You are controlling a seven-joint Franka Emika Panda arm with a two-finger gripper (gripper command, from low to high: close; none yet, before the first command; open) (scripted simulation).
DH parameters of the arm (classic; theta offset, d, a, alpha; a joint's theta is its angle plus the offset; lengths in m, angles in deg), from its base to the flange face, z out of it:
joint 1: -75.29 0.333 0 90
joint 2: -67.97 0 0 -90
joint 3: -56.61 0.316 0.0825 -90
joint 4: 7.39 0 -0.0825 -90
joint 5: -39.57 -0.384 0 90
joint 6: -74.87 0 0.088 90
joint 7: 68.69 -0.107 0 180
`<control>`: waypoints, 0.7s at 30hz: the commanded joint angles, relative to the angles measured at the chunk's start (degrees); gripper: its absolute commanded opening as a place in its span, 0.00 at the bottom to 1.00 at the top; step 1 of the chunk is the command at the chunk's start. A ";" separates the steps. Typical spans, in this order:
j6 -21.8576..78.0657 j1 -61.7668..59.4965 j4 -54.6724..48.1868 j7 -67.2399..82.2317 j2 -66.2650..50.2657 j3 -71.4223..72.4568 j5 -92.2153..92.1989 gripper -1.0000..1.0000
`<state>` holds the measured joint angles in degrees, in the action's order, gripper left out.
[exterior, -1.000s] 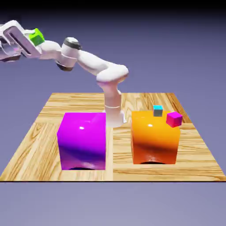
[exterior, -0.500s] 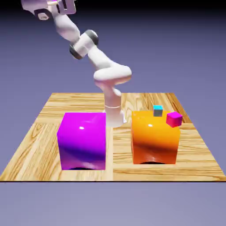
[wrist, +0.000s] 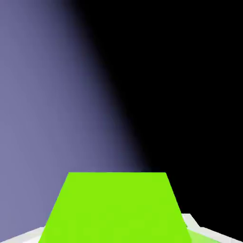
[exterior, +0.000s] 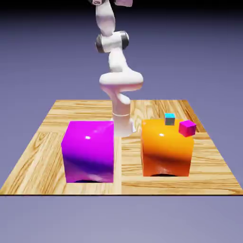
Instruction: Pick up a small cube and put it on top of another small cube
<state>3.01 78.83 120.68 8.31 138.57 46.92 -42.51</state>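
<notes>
One second has swung the arm [exterior: 114, 52] from the frame's upper left to top centre, hand out of frame. Claw closed on the lime-green cube [wrist: 114, 209], seen in the hand view. Cyan cube [exterior: 170, 119] and magenta cube [exterior: 187, 127] unmoved on the orange cube [exterior: 167, 149]; transport toward them underway, judging.

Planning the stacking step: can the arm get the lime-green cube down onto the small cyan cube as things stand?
Probably yes. The small cyan cube sits uncovered on the orange cube; the small magenta cube stands apart. The gripper holds the lime-green cube.
</notes>
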 commanded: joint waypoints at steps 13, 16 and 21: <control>0.50 -19.59 12.48 -2.62 -1.11 27.00 -16.62 0.00; 0.63 -24.11 15.35 -3.22 -1.37 33.23 -20.45 0.00; 0.85 -31.64 20.15 -4.22 -1.80 43.61 -26.82 0.00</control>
<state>3.92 47.19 140.83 4.10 136.77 90.53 -69.28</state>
